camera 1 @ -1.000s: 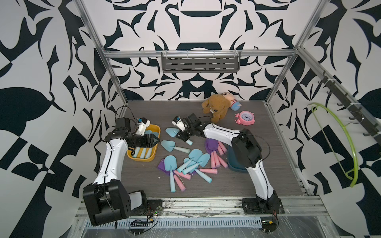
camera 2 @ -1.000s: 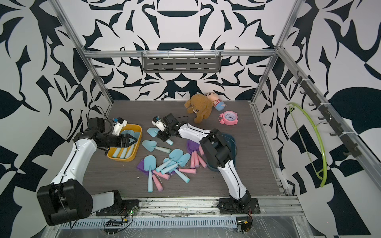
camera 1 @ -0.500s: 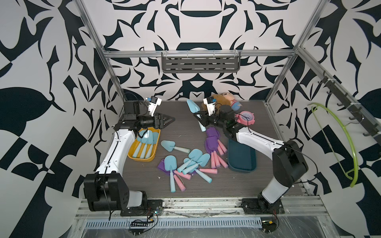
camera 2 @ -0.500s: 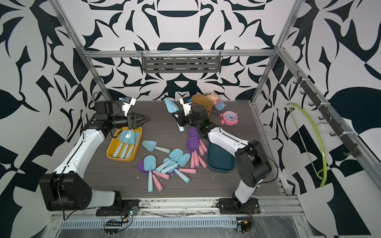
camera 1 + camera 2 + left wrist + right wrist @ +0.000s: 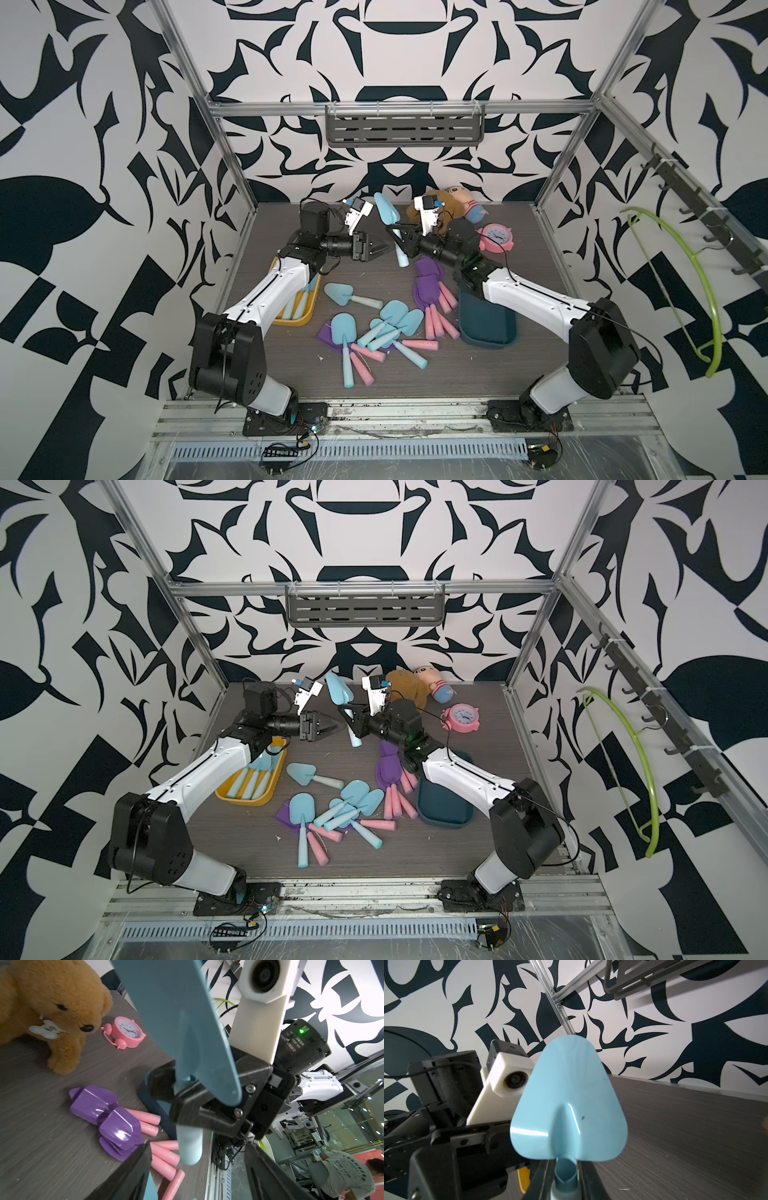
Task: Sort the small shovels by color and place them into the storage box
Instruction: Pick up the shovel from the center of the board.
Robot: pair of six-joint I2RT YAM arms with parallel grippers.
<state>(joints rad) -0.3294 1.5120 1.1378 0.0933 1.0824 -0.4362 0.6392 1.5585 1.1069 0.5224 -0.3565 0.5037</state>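
My right gripper is shut on the neck of a light blue shovel. It holds the shovel upright in the air, blade up. My left gripper is open and points at the shovel's handle from close by, with nothing between its fingers. Several blue shovels lie in the yellow storage box. A dark teal storage box sits beside the purple shovels. A mixed pile of shovels lies in front.
A brown plush dog, a doll and a pink alarm clock stand at the back right. One blue shovel lies alone near the yellow box. A green hanger hangs on the right wall.
The right gripper has lifted the blue shovel from the table and stood it upright. The left gripper has left the yellow box, risen toward the shovel and opened wider.
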